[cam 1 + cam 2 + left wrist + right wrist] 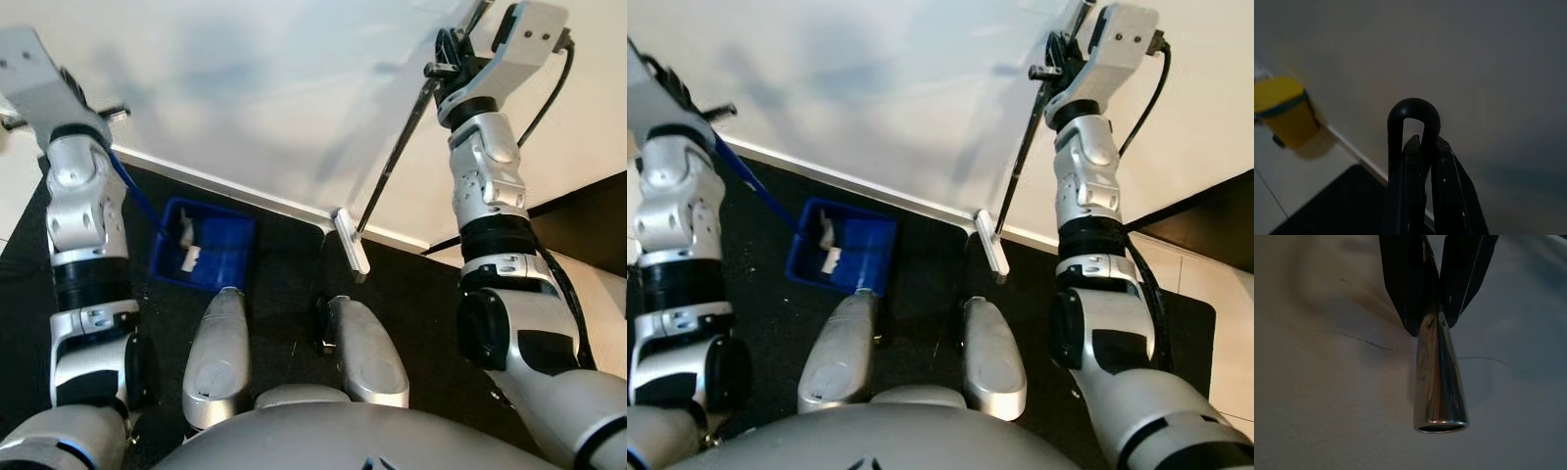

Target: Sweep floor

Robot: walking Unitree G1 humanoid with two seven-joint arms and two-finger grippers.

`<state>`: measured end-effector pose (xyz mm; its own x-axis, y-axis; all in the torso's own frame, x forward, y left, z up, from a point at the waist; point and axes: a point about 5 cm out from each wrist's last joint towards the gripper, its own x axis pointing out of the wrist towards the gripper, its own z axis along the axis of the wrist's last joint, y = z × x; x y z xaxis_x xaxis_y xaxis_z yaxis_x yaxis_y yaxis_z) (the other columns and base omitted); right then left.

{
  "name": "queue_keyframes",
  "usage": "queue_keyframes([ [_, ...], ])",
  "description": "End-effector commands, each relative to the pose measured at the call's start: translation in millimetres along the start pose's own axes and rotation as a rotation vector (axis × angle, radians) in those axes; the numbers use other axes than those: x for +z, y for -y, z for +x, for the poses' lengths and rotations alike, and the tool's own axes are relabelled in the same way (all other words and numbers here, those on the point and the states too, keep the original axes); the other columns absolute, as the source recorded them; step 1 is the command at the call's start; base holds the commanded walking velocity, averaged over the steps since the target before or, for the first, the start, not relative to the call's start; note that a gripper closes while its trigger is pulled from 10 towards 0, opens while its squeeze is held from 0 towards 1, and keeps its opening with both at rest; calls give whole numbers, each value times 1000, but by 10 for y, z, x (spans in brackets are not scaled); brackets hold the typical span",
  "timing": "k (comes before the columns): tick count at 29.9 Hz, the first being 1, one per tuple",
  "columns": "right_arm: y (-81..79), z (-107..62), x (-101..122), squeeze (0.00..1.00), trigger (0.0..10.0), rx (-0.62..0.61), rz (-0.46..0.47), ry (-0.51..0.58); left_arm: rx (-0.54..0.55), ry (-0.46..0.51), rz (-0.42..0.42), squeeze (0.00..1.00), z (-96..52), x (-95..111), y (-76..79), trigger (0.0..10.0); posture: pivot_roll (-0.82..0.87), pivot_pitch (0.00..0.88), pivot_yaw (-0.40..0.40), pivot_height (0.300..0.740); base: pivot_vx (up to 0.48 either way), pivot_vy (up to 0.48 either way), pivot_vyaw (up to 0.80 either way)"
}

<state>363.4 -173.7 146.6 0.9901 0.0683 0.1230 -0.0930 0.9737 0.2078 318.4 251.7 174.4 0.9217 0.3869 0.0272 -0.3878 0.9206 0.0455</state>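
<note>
The robot stands on a black mat [284,245] laid against a plain white wall [265,88], with a pale baseboard strip [245,193] running along where they meet; pale floor tiles [1200,274] show off to its right, and the left wrist view catches a yellow bin [1283,110] against the wall on pale floor. A blue dustpan [208,247] sits on the mat just before the robot's left foot, near the wall, with a few white scraps [188,257] inside it. Its blue handle [749,181] rises up to the left gripper [1420,161], whose fingers [1449,186] are pinched tight around a black loop at the handle's top. The right gripper [1439,308] is raised high by the wall, its fingers [1405,279] clamped on the shiny metal end of the broom pole [397,157]. The pole slants down to a narrow pale broom head [351,241] resting at the mat's edge by the baseboard, well apart from the dustpan.
</note>
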Motion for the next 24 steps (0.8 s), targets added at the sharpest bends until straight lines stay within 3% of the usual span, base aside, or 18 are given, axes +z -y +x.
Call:
queue_keyframes([
  [1,-12,42,91,0,10000,0,-13,56,-22,35,50,0,17,177,-22,10000,140,0,-75,740,0,0,0],
  [7,-8,37,80,0,10000,0,-13,69,-86,37,24,0,-3,332,-59,10000,143,0,-58,740,0,0,0],
  [10,-12,36,81,0,10000,2,-12,72,-85,34,23,0,-2,332,-60,10000,143,0,-58,740,0,0,0],
  [14,-101,16,100,0,10000,37,10,120,-44,-2,-46,0,18,275,-15,10000,139,0,-53,740,0,0,0],
  [24,-139,20,55,0,10000,48,-6,107,-34,-25,-62,0,24,266,-5,10000,139,0,-52,740,0,0,0],
])
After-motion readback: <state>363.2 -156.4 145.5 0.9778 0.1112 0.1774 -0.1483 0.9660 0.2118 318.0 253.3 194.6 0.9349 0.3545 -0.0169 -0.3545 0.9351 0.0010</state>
